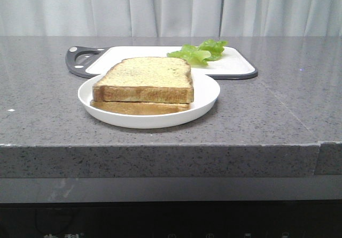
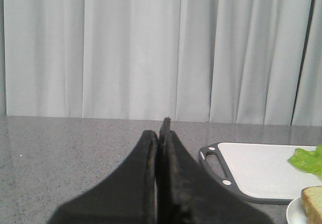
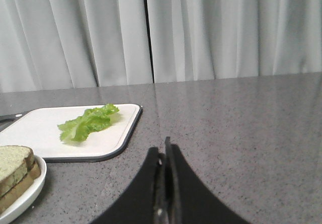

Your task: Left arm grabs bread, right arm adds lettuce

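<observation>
From the front, two slices sit stacked on a white plate [image 1: 206, 96] near the counter's front edge. The thick top slice is the bread [image 1: 145, 78], lying flat and square over a thinner slice [image 1: 140, 108]. I take the stack as set up so that the top slice must be lifted before anything goes between them. Behind the plate, touching or nearly touching its far rim, lies a white cutting board [image 1: 235, 67] with a dark handle, and the lettuce [image 1: 199, 51] rests on its far right part. Neither arm shows in this view, so both are well back from the food.

In the left wrist view, the left arm [image 2: 160, 133] has its two dark fingers pressed together with nothing between them. It hovers above bare grey counter. The board's handle end and a corner of the bread [image 2: 313, 204] show at the edge of the picture, off to the gripper's right and apart from it.

In the right wrist view, the right arm [image 3: 165, 156] is likewise closed tight and empty. The lettuce [image 3: 88, 123] lies on the board ahead and to its left, clear of the fingertips, with the plate nearer the camera on that same side. Both grippers would need to open before any grasp, I judge.
</observation>
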Controlling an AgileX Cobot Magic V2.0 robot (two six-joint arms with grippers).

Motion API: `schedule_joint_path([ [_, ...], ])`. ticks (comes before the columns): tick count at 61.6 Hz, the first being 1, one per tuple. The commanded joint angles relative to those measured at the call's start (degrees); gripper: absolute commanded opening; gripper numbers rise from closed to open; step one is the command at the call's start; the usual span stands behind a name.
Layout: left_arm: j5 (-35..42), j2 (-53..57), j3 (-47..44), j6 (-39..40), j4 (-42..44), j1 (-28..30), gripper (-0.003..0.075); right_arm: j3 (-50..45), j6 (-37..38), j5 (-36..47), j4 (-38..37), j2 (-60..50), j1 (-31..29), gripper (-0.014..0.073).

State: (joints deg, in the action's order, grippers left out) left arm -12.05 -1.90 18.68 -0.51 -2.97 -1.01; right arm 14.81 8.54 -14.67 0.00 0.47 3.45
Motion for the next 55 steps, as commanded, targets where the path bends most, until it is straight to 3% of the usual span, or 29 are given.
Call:
schedule_joint_path([
  [1, -3.17, -4.16, 8.3, 0.06, -0.04, 0.05, -0.002, 7.69, -0.34, -1.02, -1.77, 4.12, -0.44, -0.0067],
  [20, -16.13, -19.74, 22.6, 0.06, 0.13, 0.05, -0.002, 23.62, -0.34, -13.19, -1.31, 20.36, -0.44, -0.0067],
  [55, -17.11, -29.82, 21.92, 0.06, -1.66, 0.05, -0.0015, 24.18, -0.34, -16.73, -1.29, 33.72, -0.44, -0.006],
])
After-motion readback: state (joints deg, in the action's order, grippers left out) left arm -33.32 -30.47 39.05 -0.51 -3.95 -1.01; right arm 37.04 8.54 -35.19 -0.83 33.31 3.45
